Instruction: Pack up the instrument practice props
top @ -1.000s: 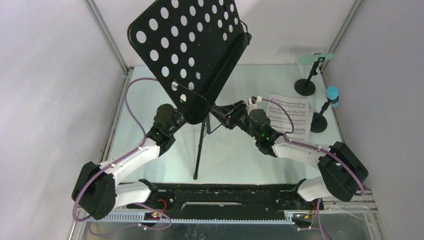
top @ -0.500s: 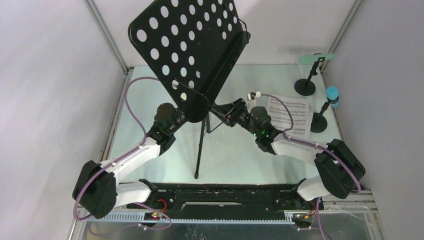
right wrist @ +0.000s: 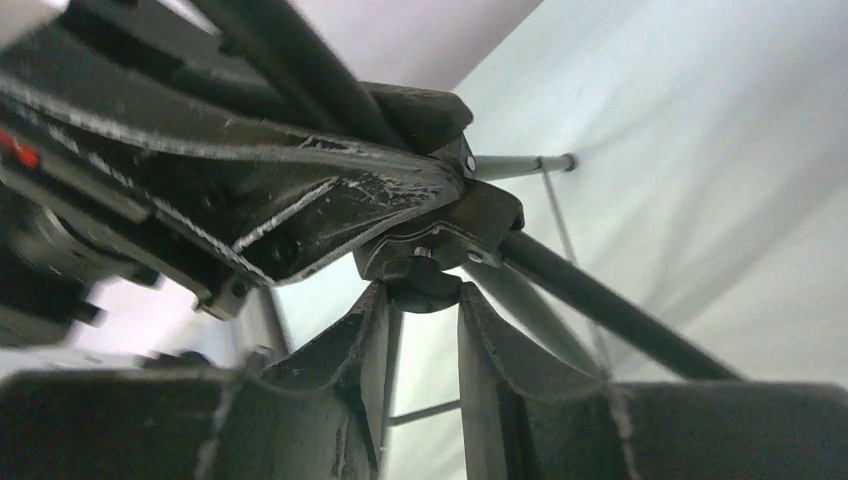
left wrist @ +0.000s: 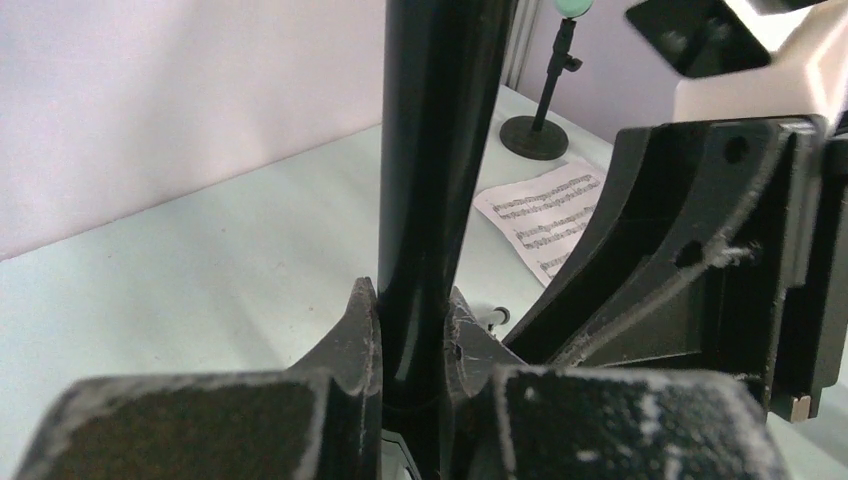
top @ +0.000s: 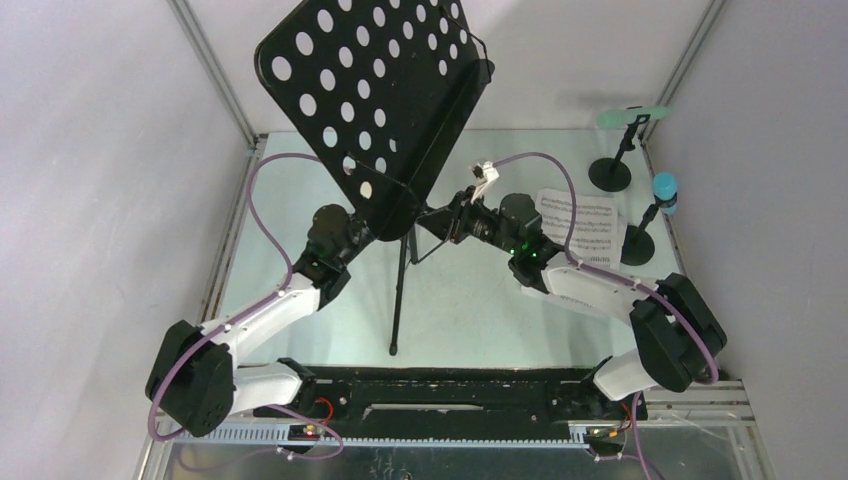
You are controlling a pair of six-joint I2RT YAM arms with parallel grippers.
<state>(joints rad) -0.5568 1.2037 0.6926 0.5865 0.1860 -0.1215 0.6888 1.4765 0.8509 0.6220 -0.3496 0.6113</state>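
While your left gripper (left wrist: 412, 345) clamps the centre pole (left wrist: 440, 150) of the music rack (top: 375, 95), you can see in its wrist view both fingers (left wrist: 355, 340) pressed against the black tube from either side, with no gap showing. Your right gripper (right wrist: 422, 320) meets the same rack from the other side. Its two fingers (right wrist: 500, 350) pinch a small black knob (right wrist: 425, 285) that hangs under the tripod hub (right wrist: 455, 225), one tip on each side of it. From above, the rack stands roughly mid-table (top: 450, 310), a little toward the left edge. Its perforated desk is tilted and covers the tips of your left gripper in that view. One tripod leg (top: 400, 300) runs down toward the near edge; the thin brace rods show in your right wrist view. Your two grippers sit just beside each other at the hub, the right one's black housing filling the right of the left wrist view. The sheet-music pages (top: 590, 225) lie flat toward the right edge, partly under your right arm's cable. The mint-green microphone (top: 632, 117) rests in the far mic holder (top: 610, 175) in the far right corner. The blue microphone (top: 665, 193) leans in the near mic holder (top: 637, 245) by the right edge, and that holder's round base is just beside the pages. You cannot tell whether they touch.
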